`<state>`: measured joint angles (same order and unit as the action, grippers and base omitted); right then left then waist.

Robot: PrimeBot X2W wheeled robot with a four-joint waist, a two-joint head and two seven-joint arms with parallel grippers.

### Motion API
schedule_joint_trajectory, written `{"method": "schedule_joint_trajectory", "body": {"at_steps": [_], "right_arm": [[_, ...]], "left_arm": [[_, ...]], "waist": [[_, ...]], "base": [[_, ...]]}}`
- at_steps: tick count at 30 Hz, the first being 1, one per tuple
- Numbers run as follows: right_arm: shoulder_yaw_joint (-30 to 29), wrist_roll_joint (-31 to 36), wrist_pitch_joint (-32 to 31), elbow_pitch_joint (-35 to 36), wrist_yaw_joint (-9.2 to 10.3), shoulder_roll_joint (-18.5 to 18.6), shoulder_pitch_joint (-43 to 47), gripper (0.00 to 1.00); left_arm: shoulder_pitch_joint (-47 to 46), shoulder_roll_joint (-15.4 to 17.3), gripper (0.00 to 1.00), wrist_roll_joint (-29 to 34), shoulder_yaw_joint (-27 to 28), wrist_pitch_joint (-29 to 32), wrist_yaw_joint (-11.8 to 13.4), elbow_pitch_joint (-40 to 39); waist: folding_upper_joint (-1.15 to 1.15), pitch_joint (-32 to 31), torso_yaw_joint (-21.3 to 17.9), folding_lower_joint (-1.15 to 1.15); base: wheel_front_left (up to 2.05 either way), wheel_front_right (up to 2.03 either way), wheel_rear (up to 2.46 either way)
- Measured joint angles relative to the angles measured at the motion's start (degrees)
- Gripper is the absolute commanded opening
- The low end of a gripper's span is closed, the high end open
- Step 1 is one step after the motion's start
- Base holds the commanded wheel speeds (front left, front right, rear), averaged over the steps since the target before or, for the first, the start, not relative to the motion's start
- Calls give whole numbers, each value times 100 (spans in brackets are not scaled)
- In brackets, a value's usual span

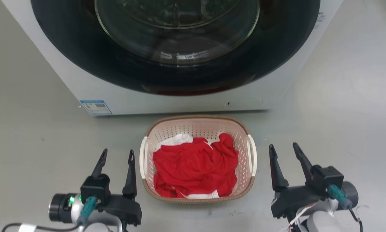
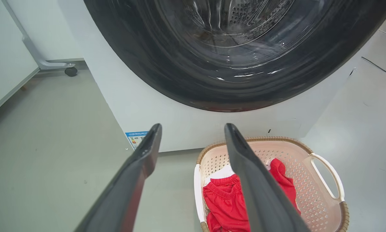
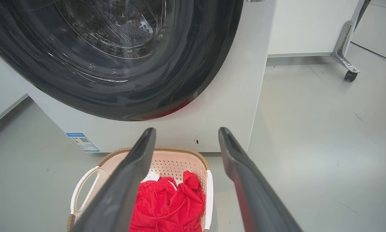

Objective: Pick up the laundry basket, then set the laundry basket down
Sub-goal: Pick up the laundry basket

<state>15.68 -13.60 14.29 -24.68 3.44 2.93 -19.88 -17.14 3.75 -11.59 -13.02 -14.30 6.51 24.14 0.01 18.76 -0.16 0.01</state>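
One laundry basket (image 1: 197, 118) sits on the floor (image 1: 35, 129), with one washing machine (image 1: 186, 103) just behind it, its top cut off. Two grippers flank the basket: the left gripper (image 1: 118, 150) beside the left handle (image 1: 143, 158), the right gripper (image 1: 283, 145) beside the right handle (image 1: 252, 154), both with fingers spread and empty. Red clothes (image 1: 196, 167) and a white piece (image 1: 178, 139) hide the basket's bottom; how many garments is unclear

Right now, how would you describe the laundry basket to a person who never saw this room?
Find the white washing machine with its round dark door. On the grey floor just in front of it sits the laundry basket. It is pale pink and perforated, with a brown woven rim, white side handles and red clothes inside.
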Motion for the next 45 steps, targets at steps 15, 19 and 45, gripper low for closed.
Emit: {"method": "schedule_joint_trajectory", "body": {"at_steps": [15,19,45], "right_arm": [[-110,-14,2,-1045,-201,59,-1409,100],[-107,-14,24,-1252,-245,59,-1647,100],[54,0,41,-2744,-354,63,-2961,100]], "left_arm": [[-1284,-34,100,-210,114,218,-153,1038],[-1502,-53,100,-234,112,242,-201,1244],[-2802,-159,100,-282,-138,302,-405,2574]], "waist": [[0,1272,-72,0],[0,1522,-68,0],[0,2812,76,-1]], "base": [[0,0,0],[0,0,0],[0,0,0]]}}
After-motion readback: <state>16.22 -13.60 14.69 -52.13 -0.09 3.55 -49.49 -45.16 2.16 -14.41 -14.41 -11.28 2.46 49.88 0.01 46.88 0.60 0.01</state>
